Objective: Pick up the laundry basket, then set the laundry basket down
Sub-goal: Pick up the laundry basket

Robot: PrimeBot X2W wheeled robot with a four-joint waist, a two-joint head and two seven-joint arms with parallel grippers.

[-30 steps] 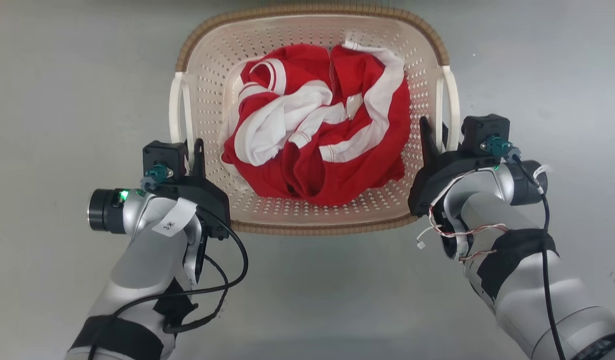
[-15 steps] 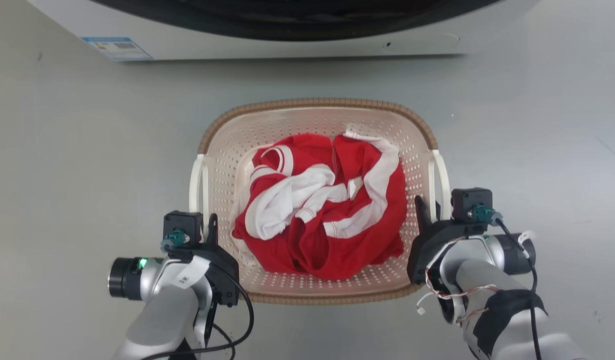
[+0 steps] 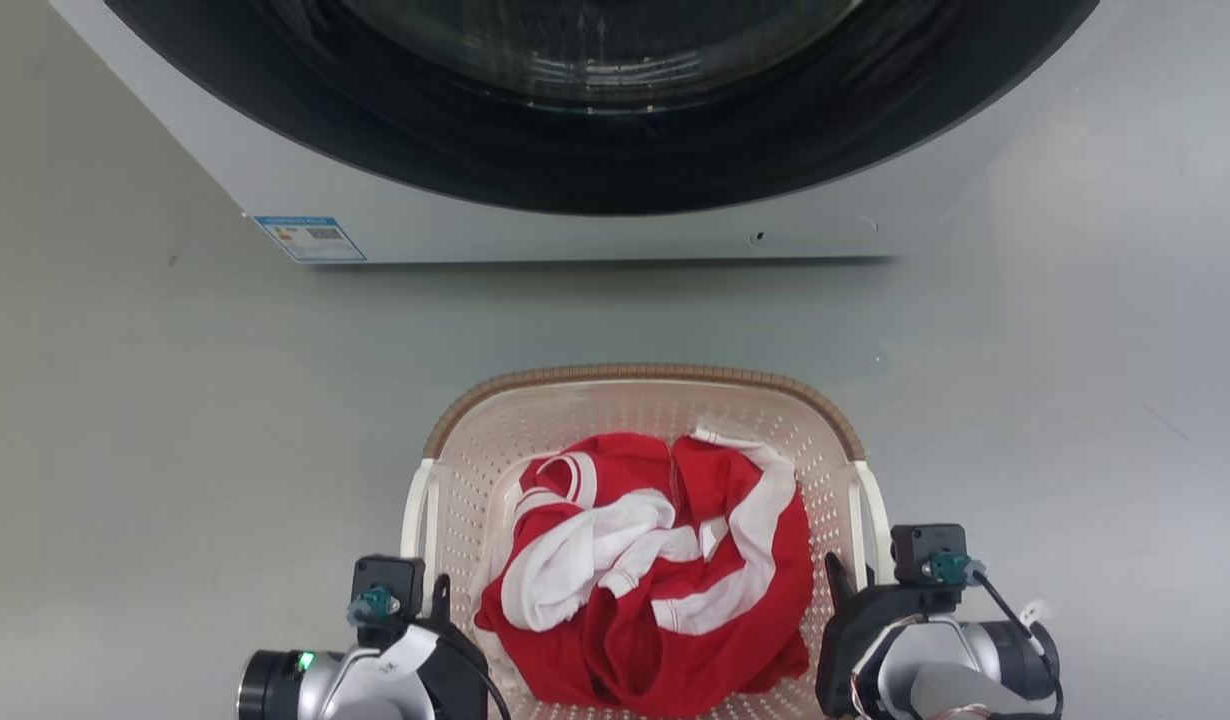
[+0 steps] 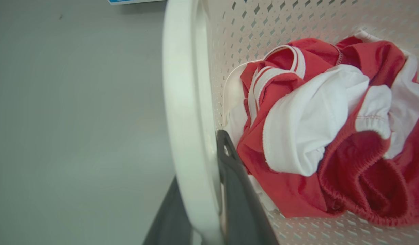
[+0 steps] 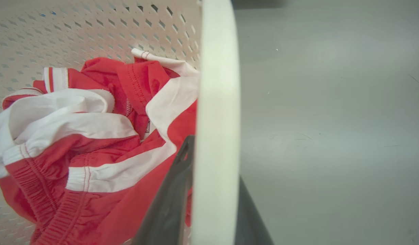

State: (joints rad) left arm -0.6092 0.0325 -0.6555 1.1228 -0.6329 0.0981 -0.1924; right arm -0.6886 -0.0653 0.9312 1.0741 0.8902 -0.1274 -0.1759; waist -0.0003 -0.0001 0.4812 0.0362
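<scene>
Seen from above, a cream perforated laundry basket (image 3: 640,375) with a brown woven-look rim sits low in the head view, on or just above a grey floor (image 3: 175,420); which one cannot be told. It is in front of a white washing machine (image 3: 575,225) with a dark round door. A crumpled red and white garment (image 3: 655,570) lies inside.

The left pincer (image 3: 427,600) is clamped on the white left handle (image 4: 185,102), with one dark finger inside the loop and one outside. The right pincer (image 3: 855,585) grips the right handle (image 5: 216,102) the same way.

The step in hand looks like carrying or lowering. To do it well, move both arms together at equal height so the basket does not tip. The smooth plastic loops may slide, so grip firmly and release only once the base rests flat.
</scene>
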